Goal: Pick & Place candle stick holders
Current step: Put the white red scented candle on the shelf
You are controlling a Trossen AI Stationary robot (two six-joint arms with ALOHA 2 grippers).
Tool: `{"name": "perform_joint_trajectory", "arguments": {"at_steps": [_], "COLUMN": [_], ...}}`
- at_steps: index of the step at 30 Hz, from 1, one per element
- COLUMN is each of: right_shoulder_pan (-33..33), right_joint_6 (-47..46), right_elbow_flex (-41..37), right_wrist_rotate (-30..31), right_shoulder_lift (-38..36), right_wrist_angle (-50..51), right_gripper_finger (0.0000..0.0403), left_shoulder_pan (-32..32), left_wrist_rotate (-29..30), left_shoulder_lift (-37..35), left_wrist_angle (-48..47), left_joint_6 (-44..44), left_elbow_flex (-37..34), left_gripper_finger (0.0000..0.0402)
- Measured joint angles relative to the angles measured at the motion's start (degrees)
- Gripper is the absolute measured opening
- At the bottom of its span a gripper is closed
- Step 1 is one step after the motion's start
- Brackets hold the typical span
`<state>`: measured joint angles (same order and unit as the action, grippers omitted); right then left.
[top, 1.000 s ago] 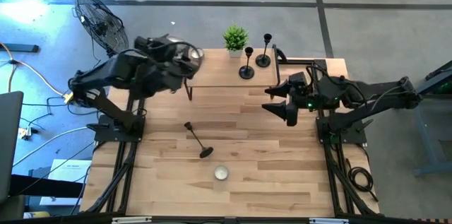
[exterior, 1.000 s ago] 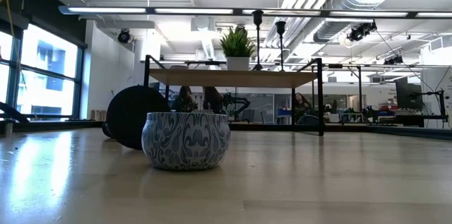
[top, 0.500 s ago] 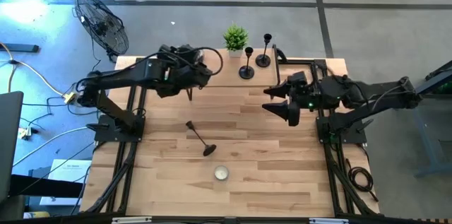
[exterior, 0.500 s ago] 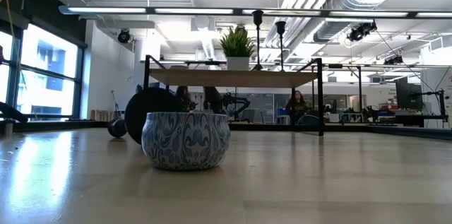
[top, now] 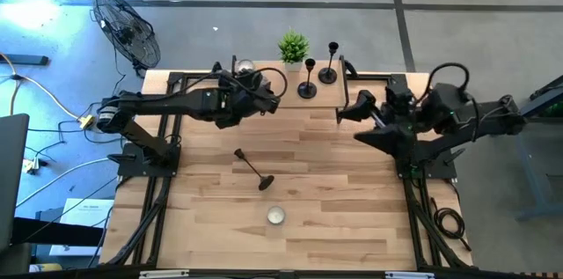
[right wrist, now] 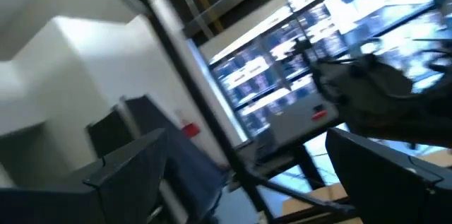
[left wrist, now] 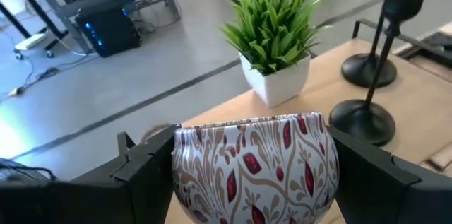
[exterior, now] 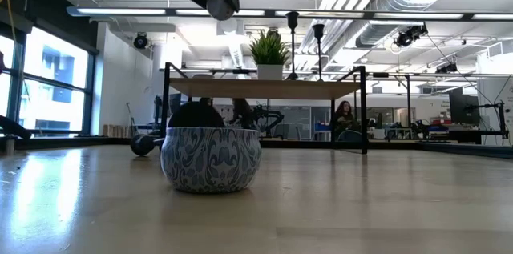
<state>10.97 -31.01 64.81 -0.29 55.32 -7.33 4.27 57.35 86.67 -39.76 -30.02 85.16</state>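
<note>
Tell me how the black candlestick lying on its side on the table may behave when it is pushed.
The fallen candlestick has a round flared base and a thin stem, so a push would probably roll it in an arc, not straight. The stem offers little to grip; it may slip or pivot. Stood upright, it could tip easily.

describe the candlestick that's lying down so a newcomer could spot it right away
Start at the wooden table seen from above, then find the white tealight near its front middle. Just behind it is a black candlestick; unlike the two upright ones on the raised shelf, it lies tipped over.
</note>
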Motion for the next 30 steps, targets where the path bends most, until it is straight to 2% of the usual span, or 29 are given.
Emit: {"name": "perform_joint_trajectory", "arguments": {"at_steps": [5,8,13,20,25,30], "right_shoulder_pan": [-0.12,-0.64,-3.34,-8.39,-12.24,-16.66], "right_joint_6": [1.35,0.88,-1.96,1.61,2.71,1.49], "right_elbow_flex": [-0.01,-0.01,0.01,0.01,0.01,0.01], "right_wrist_rotate": [-7.04,-9.90,-13.42,-13.69,-15.44,-19.39], "right_shoulder_lift": [-3.01,-5.60,-9.92,-11.81,-10.33,-7.99], "right_wrist_angle": [1.06,1.07,3.38,10.78,12.36,12.22], "right_gripper_finger": [0.0375,0.0375,0.0375,0.0375,0.0375,0.0375], "left_shoulder_pan": [-0.15,-0.22,-0.15,-0.15,-0.15,-0.13], "left_wrist_rotate": [5.10,9.38,12.80,15.09,17.58,20.11], "left_shoulder_lift": [0.00,-0.02,0.48,0.83,2.67,6.68], "left_wrist_angle": [7.28,9.44,17.77,30.45,35.72,42.60], "left_joint_6": [-3.85,-8.13,-13.38,-9.66,-4.69,-4.03], "left_elbow_flex": [-3.99,-7.02,-14.48,-21.86,-24.25,-24.11], "left_gripper_finger": [0.0298,0.0298,0.0298,0.0298,0.0298,0.0298]}}
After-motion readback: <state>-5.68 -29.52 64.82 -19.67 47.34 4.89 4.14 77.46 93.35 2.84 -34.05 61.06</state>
